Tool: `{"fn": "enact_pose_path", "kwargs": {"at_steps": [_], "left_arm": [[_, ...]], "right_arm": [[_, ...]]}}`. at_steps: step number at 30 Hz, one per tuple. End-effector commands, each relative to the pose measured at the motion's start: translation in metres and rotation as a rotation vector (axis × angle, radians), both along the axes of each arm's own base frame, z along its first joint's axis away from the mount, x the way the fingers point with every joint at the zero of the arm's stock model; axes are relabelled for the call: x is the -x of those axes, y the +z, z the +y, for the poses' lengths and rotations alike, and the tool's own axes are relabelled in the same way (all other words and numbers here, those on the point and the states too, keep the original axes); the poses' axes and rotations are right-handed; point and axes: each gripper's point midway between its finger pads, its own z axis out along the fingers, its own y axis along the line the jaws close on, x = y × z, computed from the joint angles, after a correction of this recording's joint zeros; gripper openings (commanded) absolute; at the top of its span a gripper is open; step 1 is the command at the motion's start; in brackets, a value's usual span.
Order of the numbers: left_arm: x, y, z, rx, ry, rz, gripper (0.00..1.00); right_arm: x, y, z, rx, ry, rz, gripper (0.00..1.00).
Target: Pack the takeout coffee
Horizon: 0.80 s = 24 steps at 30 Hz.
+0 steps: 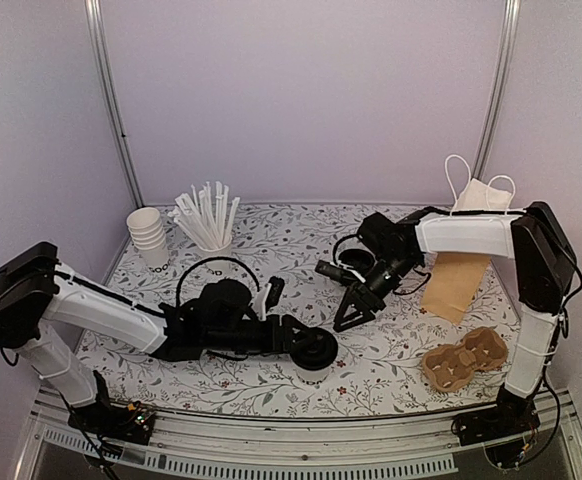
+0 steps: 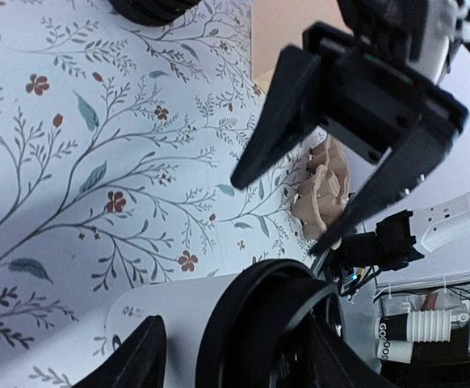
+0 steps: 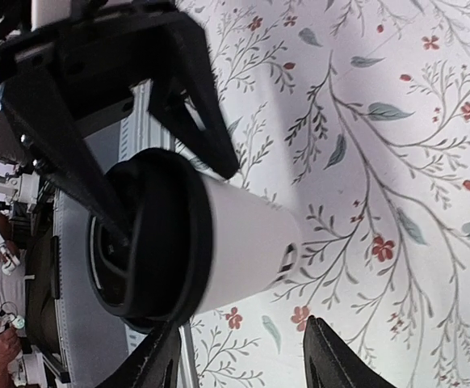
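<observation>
Upright takeout coffee (image 3: 243,238): white cup, black lid, dark print low. Left gripper (image 1: 309,345) straddles the lid, clamping unclear; right gripper (image 1: 356,315) at 2 o'clock, fingers apart. Floral tablecloth (image 1: 271,385), lilac walls (image 1: 301,100).

Off-task stuff from where I sit: a floral cloth (image 1: 271,232) covers my table. Far left corner has a stack of lidless white cups (image 1: 149,236), upright. Just right of it is a bundle of white straws (image 1: 209,212), fanned out of a white holder. On my right a brown paper bag (image 1: 454,284) stands upright. At its top are two white loops, its handles. Near right is a cardboard cup carrier (image 1: 464,358), wells up, just beside the bag's near edge; touching or not, can't tell. Metal frame posts (image 1: 111,100) flank the pale back wall (image 1: 301,100).
</observation>
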Motion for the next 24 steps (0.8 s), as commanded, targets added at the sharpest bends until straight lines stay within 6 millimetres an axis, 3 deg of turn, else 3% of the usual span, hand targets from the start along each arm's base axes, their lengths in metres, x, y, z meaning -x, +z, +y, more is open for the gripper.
{"fn": "enact_pose_path", "kwargs": {"at_steps": [1,4,6,13,17,24], "left_arm": [[0.023,-0.032,0.026,-0.085,0.074,0.086,0.57],[0.024,-0.035,0.030,-0.094,0.131,0.088,0.55],[0.023,-0.038,0.034,-0.118,0.161,0.081,0.55],[0.020,-0.046,0.041,-0.190,0.227,0.051,0.52],[0.021,-0.047,0.047,-0.230,0.274,0.028,0.50],[0.023,-0.028,0.031,-0.224,0.263,-0.073,0.49]], "right_arm": [[-0.033,-0.006,0.016,0.032,-0.051,-0.074,0.54],[-0.036,-0.003,0.018,0.032,-0.057,-0.081,0.54],[-0.028,0.003,0.015,0.019,-0.051,-0.065,0.56],[0.045,0.017,-0.009,-0.055,0.050,0.144,0.63],[0.073,0.019,-0.008,-0.093,0.112,0.178,0.66],[0.084,0.017,0.010,-0.083,0.159,0.202,0.66]]}}
